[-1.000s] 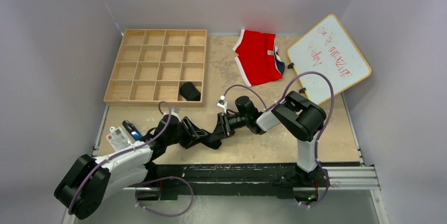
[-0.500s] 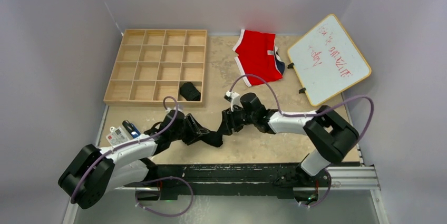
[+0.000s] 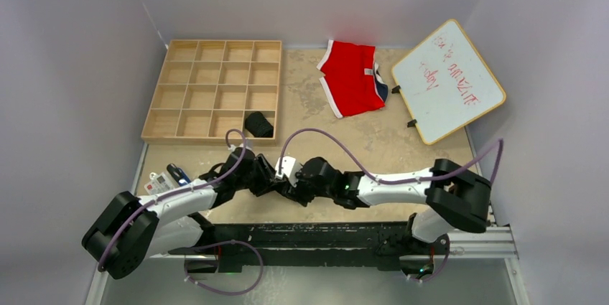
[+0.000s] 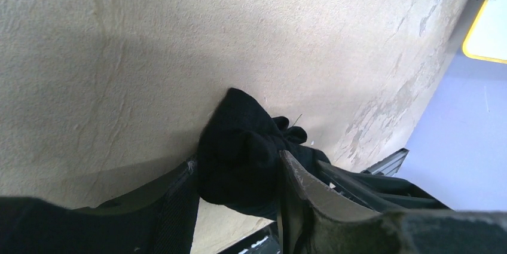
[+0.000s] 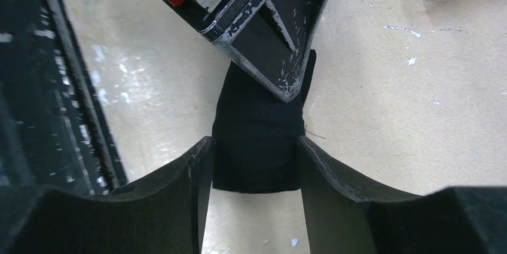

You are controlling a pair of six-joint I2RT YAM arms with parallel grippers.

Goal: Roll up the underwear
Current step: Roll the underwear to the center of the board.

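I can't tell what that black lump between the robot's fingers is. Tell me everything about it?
It is a small black soft fabric bundle, folded thick into a blocky shape. It touches the speckled beige tabletop. The left gripper squeezes it and the right gripper is still closing around it, facing each other from opposite sides.

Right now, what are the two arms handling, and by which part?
The left fingers grip the black underwear on one end of the bundle; the right fingers are still closing around the opposite end.

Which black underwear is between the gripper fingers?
The underwear between the left gripper and right gripper; the other underwear sits in the wooden tray.
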